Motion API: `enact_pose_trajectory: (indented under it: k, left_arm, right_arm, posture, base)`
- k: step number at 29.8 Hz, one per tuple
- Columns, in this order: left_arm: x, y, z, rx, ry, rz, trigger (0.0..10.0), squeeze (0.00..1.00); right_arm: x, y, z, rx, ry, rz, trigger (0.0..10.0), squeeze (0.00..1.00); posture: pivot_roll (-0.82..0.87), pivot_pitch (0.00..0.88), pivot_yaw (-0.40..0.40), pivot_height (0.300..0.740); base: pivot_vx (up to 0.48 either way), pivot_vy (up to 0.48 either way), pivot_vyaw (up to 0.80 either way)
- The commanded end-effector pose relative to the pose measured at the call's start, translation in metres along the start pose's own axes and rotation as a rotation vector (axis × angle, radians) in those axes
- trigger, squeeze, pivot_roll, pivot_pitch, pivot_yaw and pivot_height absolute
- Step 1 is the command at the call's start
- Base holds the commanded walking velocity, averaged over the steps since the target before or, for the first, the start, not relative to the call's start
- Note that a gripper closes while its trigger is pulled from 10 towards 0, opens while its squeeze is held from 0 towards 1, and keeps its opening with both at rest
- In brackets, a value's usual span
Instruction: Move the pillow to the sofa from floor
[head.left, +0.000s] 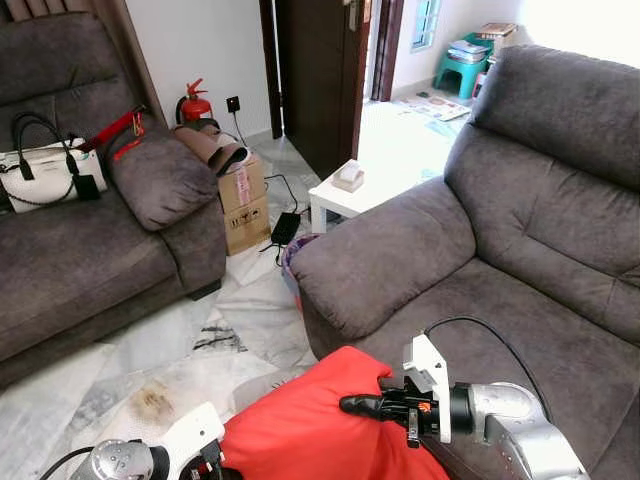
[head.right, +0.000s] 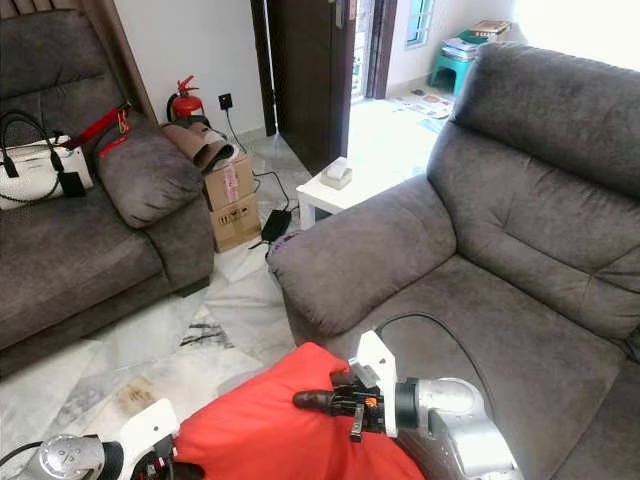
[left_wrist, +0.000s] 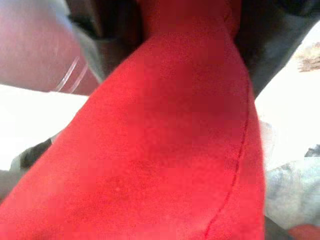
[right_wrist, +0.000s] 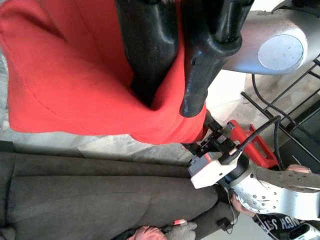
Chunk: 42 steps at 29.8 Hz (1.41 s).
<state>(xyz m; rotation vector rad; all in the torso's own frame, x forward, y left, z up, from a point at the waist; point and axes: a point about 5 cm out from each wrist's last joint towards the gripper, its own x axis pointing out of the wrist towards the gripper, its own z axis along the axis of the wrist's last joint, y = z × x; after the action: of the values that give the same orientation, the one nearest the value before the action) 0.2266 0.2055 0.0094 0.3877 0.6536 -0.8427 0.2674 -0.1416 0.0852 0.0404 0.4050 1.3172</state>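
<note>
Soft red fabric pillow (head.left: 300, 430) pinched in right gripper (right_wrist: 167, 102), fingers closed on its edge. Left gripper (head.left: 205, 462) touching pillow, grip unclear. Grey upholstered sofa seat (head.left: 520, 330) lies at two o'clock, nearer right arm.

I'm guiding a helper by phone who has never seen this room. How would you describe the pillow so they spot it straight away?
Start at the big grey sofa on the robot's right. Just off its seat's front edge, low between the two silver arms, is the pillow, held up with the right gripper pinching its fabric and the left gripper at its other side. It is the only large bright red cushion; the nearby upholstery is all grey.
</note>
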Motion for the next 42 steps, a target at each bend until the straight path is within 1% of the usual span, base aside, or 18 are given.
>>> enact_pose_trajectory:
  k: [1, 4, 6, 7, 9, 10, 12, 13, 14, 15, 16, 19, 24, 26, 29, 33, 38, 42]
  left_arm:
    - [-0.001, 0.002, 0.007, -0.027, -0.051, 0.029, 0.0, 0.00]
    - [0.000, 0.003, 0.012, -0.034, -0.080, 0.047, 0.0, 0.00]
    - [0.000, 0.003, 0.018, -0.054, -0.122, 0.062, 0.0, 0.00]
    - [0.001, 0.004, 0.024, -0.067, -0.164, 0.090, 0.0, 0.00]
    - [0.001, 0.005, 0.025, -0.069, -0.172, 0.097, 0.0, 0.00]
    - [0.001, 0.008, 0.033, -0.082, -0.226, 0.165, 0.0, 0.00]
    - [0.001, 0.014, 0.043, -0.089, -0.278, 0.264, 0.0, 0.00]
    - [0.002, 0.015, 0.047, -0.112, -0.302, 0.284, 0.0, 0.00]
    - [0.003, 0.014, 0.055, -0.119, -0.344, 0.304, 5.0, 0.00]
    - [0.003, 0.014, 0.055, -0.119, -0.344, 0.304, 5.0, 0.00]
    - [0.005, 0.012, 0.062, -0.112, -0.366, 0.324, 10.0, 0.00]
    - [0.007, 0.009, 0.081, -0.098, -0.440, 0.361, 10.0, 0.00]
    - [0.006, 0.009, 0.091, -0.128, -0.500, 0.383, 10.0, 0.00]
    - [0.006, 0.010, 0.106, -0.113, -0.558, 0.419, 10.0, 0.00]
    - [0.005, 0.011, 0.116, -0.093, -0.589, 0.467, 10.0, 0.00]
    - [0.002, 0.016, 0.133, -0.055, -0.634, 0.586, 10.0, 0.00]
    - [0.003, 0.014, 0.139, -0.073, -0.656, 0.611, 10.0, 0.00]
    - [0.005, 0.014, 0.137, -0.065, -0.644, 0.624, 10.0, 0.00]
  right_arm:
    - [0.002, 0.001, 0.025, -0.083, -0.123, 0.021, 10.0, 0.00]
    - [0.003, 0.001, 0.024, -0.078, -0.130, 0.010, 10.0, 0.00]
    - [0.004, -0.002, 0.022, -0.072, -0.145, -0.025, 10.0, 0.00]
    - [0.004, -0.006, 0.020, -0.071, -0.163, -0.077, 10.0, 0.00]
    - [0.004, -0.007, 0.020, -0.071, -0.167, -0.088, 10.0, 0.00]
    - [0.005, -0.015, 0.016, -0.071, -0.183, -0.197, 10.0, 0.00]
    - [0.006, -0.024, 0.010, -0.055, -0.183, -0.330, 10.0, 0.00]
    - [0.007, -0.026, 0.006, -0.039, -0.182, -0.374, 10.0, 0.00]
    - [0.008, -0.026, 0.001, -0.021, -0.192, -0.401, 10.0, 0.00]
    - [0.008, -0.026, 0.001, -0.021, -0.192, -0.401, 10.0, 0.00]
    - [0.010, -0.025, -0.006, 0.004, -0.185, -0.435, 10.0, 0.00]
    - [0.015, -0.019, -0.018, 0.037, -0.170, -0.464, 10.0, 0.00]
    - [0.018, -0.018, -0.025, 0.043, -0.156, -0.505, 10.0, 0.00]
    - [0.019, -0.021, -0.025, 0.066, -0.196, -0.605, 10.0, 0.00]
    - [0.020, -0.025, -0.024, 0.113, -0.228, -0.681, 10.0, 0.00]
    - [0.023, -0.029, -0.027, 0.162, -0.251, -0.775, 10.0, 0.00]
    - [0.023, -0.033, -0.026, 0.233, -0.297, -0.854, 10.0, 0.00]
    - [0.019, -0.036, -0.027, 0.228, -0.290, -0.887, 10.0, 0.00]
  posture:
    - [0.12, 0.056, 0.011, 0.740]
    - [0.12, 0.056, 0.012, 0.740]
    - [0.12, 0.056, 0.012, 0.740]
    - [0.12, 0.056, 0.012, 0.740]
    - [0.12, 0.056, 0.012, 0.740]
    - [0.12, 0.059, 0.010, 0.740]
    - [0.12, 0.060, 0.010, 0.740]
    - [0.12, 0.060, 0.009, 0.740]
    - [0.12, 0.061, 0.009, 0.740]
    - [0.12, 0.061, 0.009, 0.740]
    - [0.12, 0.064, 0.009, 0.740]
    - [0.11, 0.067, 0.009, 0.740]
    - [0.11, 0.069, 0.009, 0.740]
    - [0.11, 0.068, 0.008, 0.740]
    - [0.11, 0.067, 0.008, 0.740]
    - [0.11, 0.067, 0.006, 0.740]
    - [0.10, 0.056, 0.008, 0.740]
    - [0.10, 0.047, 0.009, 0.740]
  base:
    - [0.000, 0.000, 0.00]
    - [0.000, 0.000, 0.00]
    - [0.000, 0.000, 0.00]
    - [0.000, 0.000, 0.00]
    - [0.000, 0.000, 0.00]
    - [0.000, 0.000, 0.00]
    - [0.000, 0.000, 0.00]
    - [0.000, 0.000, 0.00]
    - [0.000, 0.000, 0.00]
    - [0.000, 0.000, 0.00]
    - [0.000, 0.000, 0.00]
    - [0.000, 0.000, 0.00]
    - [0.000, 0.000, 0.00]
    - [0.000, 0.000, 0.00]
    - [0.000, 0.000, 0.00]
    - [0.000, 0.000, 0.00]
    - [0.000, 0.000, -0.25]
    - [0.000, 0.000, -0.78]
